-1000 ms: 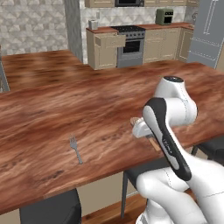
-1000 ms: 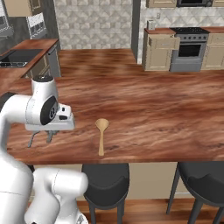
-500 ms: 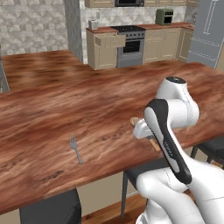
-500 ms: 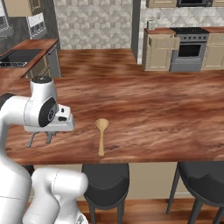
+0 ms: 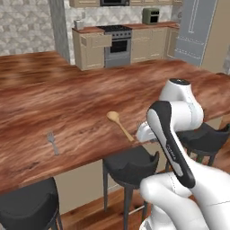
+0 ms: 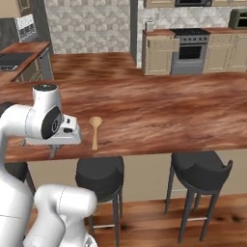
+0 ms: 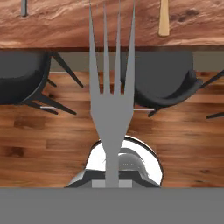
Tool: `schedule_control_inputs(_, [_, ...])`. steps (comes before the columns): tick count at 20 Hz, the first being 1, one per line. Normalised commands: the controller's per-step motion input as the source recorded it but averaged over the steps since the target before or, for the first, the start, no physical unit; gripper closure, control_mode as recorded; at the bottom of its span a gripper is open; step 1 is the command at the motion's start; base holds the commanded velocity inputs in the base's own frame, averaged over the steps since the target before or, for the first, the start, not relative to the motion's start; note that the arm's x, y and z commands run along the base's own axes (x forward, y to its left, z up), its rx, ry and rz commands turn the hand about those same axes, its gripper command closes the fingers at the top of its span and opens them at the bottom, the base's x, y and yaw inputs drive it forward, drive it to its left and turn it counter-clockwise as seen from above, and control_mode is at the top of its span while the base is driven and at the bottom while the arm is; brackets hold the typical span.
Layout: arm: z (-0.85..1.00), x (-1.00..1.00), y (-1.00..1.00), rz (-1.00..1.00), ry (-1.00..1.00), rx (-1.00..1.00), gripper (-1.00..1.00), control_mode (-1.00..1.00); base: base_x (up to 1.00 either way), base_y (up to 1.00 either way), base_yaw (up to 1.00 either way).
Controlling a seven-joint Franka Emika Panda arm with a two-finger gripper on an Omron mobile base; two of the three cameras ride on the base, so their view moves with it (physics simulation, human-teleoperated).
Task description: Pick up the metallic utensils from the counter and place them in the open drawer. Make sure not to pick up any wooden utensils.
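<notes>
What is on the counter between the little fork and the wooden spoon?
Nothing. In the left base view, only bare counter lies between the fork and the wooden spoon.

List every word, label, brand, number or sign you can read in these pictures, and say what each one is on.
None: no readable text in any view.
The fork in the gripper, the fork and wooden spoon on the counter are all unmarked.
The stove and the green appliance are too small to show any lettering.
</notes>
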Motion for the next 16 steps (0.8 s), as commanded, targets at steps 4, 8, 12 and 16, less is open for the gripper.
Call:
schedule_control_inputs(4, [0.0, 0.0, 0.0, 0.0, 0.0, 0.0, 1.0, 1.0, -0.1, -0.74, -0.22])
schedule_control_inputs(8, [0.0, 0.0, 0.0, 0.0, 0.0, 0.0, 1.0, 1.0, 0.02, -0.96, -0.24])
schedule_control_inputs(12, [0.0, 0.0, 0.0, 0.0, 0.0, 0.0, 1.0, 1.0, 0.21, -1.0, -0.23])
schedule_control_inputs(16, [0.0, 0.0, 0.0, 0.0, 0.0, 0.0, 1.0, 1.0, 0.11, -1.0, -0.21])
